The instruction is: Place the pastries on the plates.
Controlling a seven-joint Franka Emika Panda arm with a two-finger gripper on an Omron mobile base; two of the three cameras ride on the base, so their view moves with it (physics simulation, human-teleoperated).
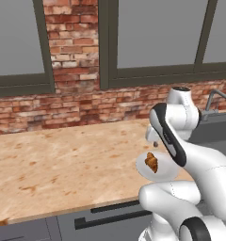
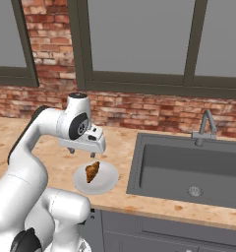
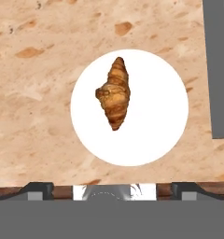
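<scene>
The croissant (image 3: 115, 93) lies on the white plate (image 3: 156, 121), left of its centre in the hand view. The plate rests on the table (image 1: 63, 160) near the sink (image 2: 189, 172). The gripper (image 2: 82, 152) hovers above, jaws released and empty. The arm hides the plate's right edge in the left base view.

left base: behind arm's left, faces forward-down over counter (image 1: 63, 160) toward brick wall (image 1: 72, 101) | right base: behind arm's right, same way, takes in sink (image 2: 189, 170) | hand: close, straight down on plate (image 3: 146, 130) near counter's front edge | shared: plate with croissant (image 2: 92, 172), counter; wall only in base views
</scene>
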